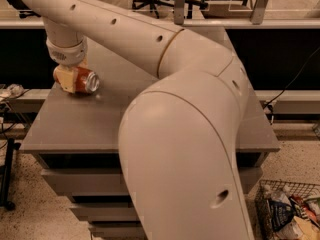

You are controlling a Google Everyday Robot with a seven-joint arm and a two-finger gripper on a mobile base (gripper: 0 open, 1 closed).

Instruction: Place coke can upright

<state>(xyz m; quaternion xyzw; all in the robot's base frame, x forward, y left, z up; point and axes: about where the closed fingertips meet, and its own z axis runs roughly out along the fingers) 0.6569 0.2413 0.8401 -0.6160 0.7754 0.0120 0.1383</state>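
The coke can (86, 80) is red-orange and lies on its side near the far left corner of the grey table (75, 124), its silver end facing right and toward the camera. My gripper (68, 79) hangs down from the cream arm and sits right over the can's left end, touching or nearly touching it. The gripper's beige tip covers the left part of the can.
My big cream arm (185, 134) fills the middle of the view and hides much of the table. Drawers (75, 181) sit under the tabletop. A wire basket (287, 211) of packets stands on the floor at lower right. Cables (12, 91) lie at the left.
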